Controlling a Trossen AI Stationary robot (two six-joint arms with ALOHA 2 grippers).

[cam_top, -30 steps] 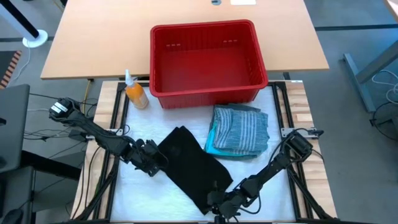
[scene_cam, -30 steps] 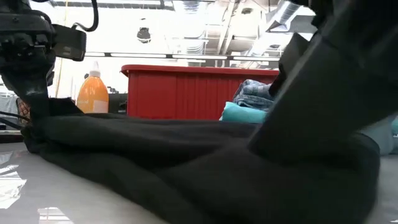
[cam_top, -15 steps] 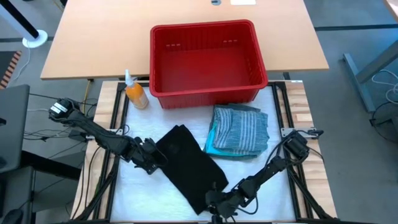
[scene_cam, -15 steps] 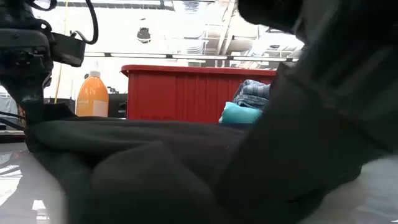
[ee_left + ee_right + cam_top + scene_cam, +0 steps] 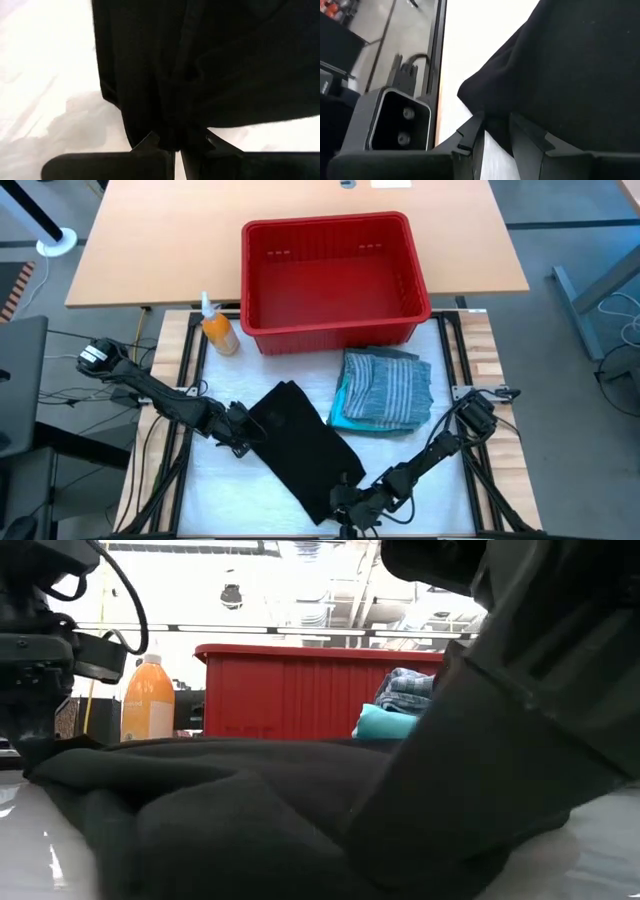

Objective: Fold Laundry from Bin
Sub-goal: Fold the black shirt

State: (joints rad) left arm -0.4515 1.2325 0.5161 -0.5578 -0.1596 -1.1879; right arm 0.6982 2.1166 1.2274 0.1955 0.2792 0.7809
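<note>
The black garment is laid on the white mat as a long strip running diagonally, from its end near the left arm to its end at the front edge of the table, near the right arm. Each end is held by the nearer arm.

The left gripper is closed tight on the strip's left corner; in its wrist view the cloth is seen bunched into the pinch. The right gripper is narrowed onto a fold at the front end (the cloth disappears between the fingers in that wrist view). In the low view the garment is seen slumped on the mat, not stretched taut.

Behind the strip, a folded stack is set, the striped shirt on top with a turquoise garment showing at its left edge. The red bin stands farther back and appears empty, so this is judged to be the last piece.

The fold is judged to turn on the long axis: the two grips lie at opposite ends of it, so either end can be carried along it toward the other. The stack lies just beside the strip's right side (little room that way).
</note>
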